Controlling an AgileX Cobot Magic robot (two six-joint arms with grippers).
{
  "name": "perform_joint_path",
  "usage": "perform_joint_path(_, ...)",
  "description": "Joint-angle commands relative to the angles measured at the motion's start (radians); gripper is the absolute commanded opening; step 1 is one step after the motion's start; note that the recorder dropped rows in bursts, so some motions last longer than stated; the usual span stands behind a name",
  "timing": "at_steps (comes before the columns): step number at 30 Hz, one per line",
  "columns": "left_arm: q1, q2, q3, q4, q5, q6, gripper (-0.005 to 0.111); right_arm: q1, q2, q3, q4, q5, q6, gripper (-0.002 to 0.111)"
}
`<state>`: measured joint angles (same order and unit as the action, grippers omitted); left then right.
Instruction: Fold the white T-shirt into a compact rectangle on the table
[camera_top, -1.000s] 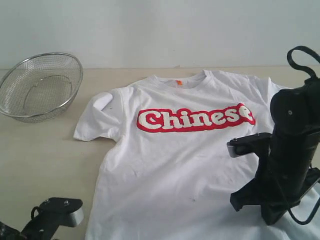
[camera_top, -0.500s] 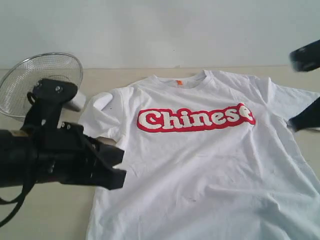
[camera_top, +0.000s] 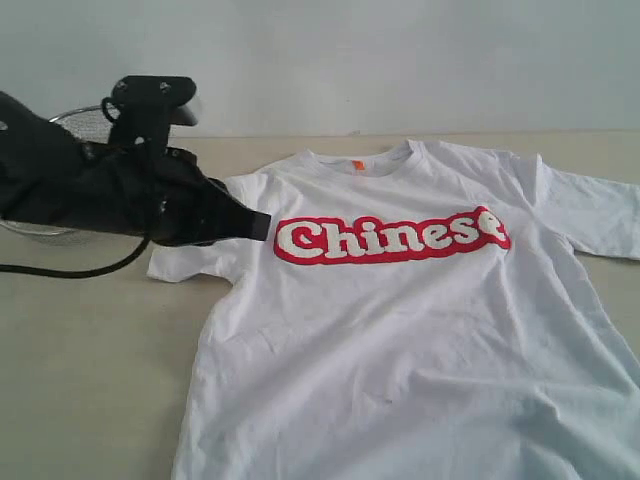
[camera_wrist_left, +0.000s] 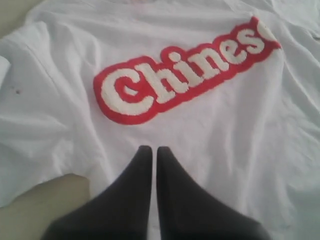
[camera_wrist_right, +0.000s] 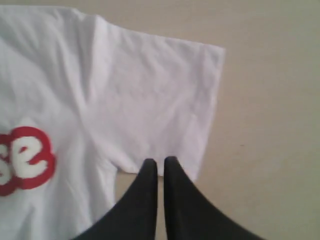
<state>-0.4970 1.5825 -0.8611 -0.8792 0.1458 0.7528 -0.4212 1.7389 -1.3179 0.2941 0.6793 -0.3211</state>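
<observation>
Exterior view: the white T-shirt (camera_top: 400, 330) is spread flat, lettering up, across the middle and right of the surface (camera_top: 90, 380). The left gripper (camera_top: 262, 226) is held at the shirt's left shoulder, jaws pressed together. The right gripper (camera_wrist_right: 159, 162), jaws likewise together, is seen by the right sleeve's hem.

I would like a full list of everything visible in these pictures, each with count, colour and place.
table: one, pale beige, across the whole foreground.
white T-shirt: one, white, spread front-up on the table.
lettering: one word, white edged red, across the chest.
neck tag: one, orange, inside the collar.
wire-mesh basket: one, silver, far left of the table, partly hidden.
wall: one, pale, behind the table.
left arm: one, black, reaching over the left-hand sleeve.
left gripper: one, black, shut, above the shirt beside the lettering's start.
right gripper: one, black, shut, at the other sleeve's edge; wrist view only.
</observation>
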Motion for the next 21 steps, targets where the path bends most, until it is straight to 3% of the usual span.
perform_joint_path(1, 0.035, 0.109, -0.075, 0.012, 0.126, 0.063, 0.004, -0.037, 0.148, -0.158, 0.255, 0.157, -0.203, 0.000)
perform_joint_path(7, 0.139, 0.289, -0.168, -0.006, 0.228, 0.119, 0.004, -0.037, 0.354, -0.307, 0.185, 0.116, -0.178, 0.003)
perform_joint_path(11, 0.144, 0.359, -0.266, 0.001, 0.271, 0.138, 0.004, -0.066, 0.437, -0.394, 0.142, 0.044, -0.133, 0.033)
perform_joint_path(21, 0.144, 0.409, -0.310, -0.006, 0.307, 0.138, 0.004, -0.119, 0.526, -0.437, 0.111, 0.045, -0.081, 0.034)
